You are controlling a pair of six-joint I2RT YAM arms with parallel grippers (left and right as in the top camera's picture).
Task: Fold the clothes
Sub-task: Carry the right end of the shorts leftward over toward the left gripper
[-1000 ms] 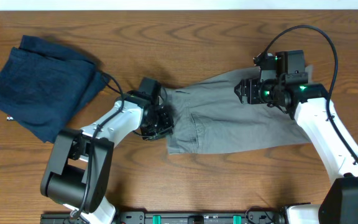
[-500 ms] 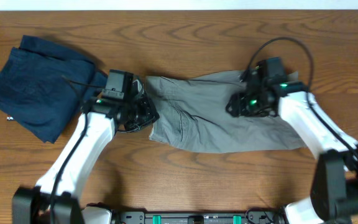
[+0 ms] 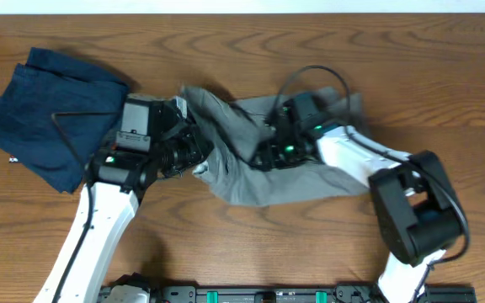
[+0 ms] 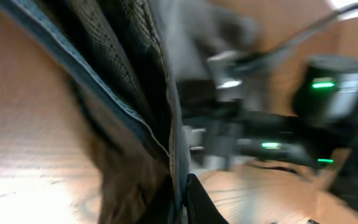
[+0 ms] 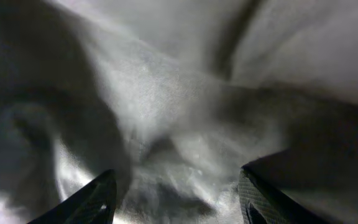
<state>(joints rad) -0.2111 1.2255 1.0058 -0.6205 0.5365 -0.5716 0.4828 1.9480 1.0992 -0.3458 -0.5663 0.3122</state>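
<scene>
The grey shorts (image 3: 263,181) lie bunched in the middle of the wooden table, their left end lifted into a ridge. My left gripper (image 3: 194,150) is shut on that left edge; in the left wrist view the grey cloth with its stitched seam (image 4: 148,118) hangs pinched between the dark fingers (image 4: 180,202). My right gripper (image 3: 263,154) sits low on the middle of the shorts, close to the left one. In the right wrist view its fingers (image 5: 176,202) are spread wide with grey cloth (image 5: 185,118) filling the gap between them.
A dark navy folded garment (image 3: 53,114) lies at the table's far left. Bare wooden table (image 3: 445,76) surrounds the shorts. A black rail (image 3: 268,295) runs along the front edge.
The right gripper has swept left across the shorts to the middle. The left gripper has lifted and drawn the left edge up and left. The cloth has bunched between them.
</scene>
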